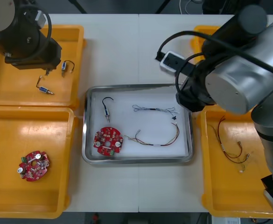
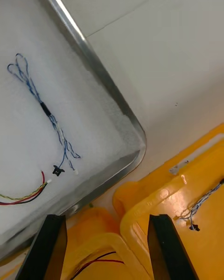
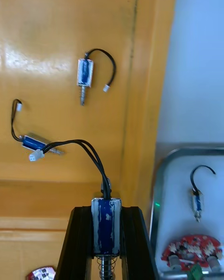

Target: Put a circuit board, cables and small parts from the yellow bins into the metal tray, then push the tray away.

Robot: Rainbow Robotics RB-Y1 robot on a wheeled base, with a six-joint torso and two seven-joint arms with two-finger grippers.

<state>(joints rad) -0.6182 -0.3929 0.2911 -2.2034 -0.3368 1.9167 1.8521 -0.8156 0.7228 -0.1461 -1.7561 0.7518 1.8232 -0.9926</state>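
Observation:
My left gripper [image 3: 106, 214] hangs over the far left yellow bin [image 1: 15, 86], shut on a small metal part [image 3: 106, 226] with a blue body and a black cable. Two more small metal parts [image 3: 85, 74] [image 3: 33, 143] lie in that bin. The metal tray [image 1: 136, 87], white inside, holds a round red circuit board [image 1: 108, 141], a small metal part [image 1: 107, 111], a twisted blue and white cable [image 1: 155, 110] and a red and yellow cable [image 1: 159, 139]. My right gripper [image 2: 106, 224] is open over the tray's far right corner, nothing between its fingers.
A second circuit board [image 1: 33, 165] lies in the near left bin [image 1: 29, 205]. Red and yellow cables [image 1: 229, 147] lie in the near right bin [image 1: 211, 186]. Another blue and white cable [image 2: 200, 205] lies in the far right bin. Bare table lies beyond the tray.

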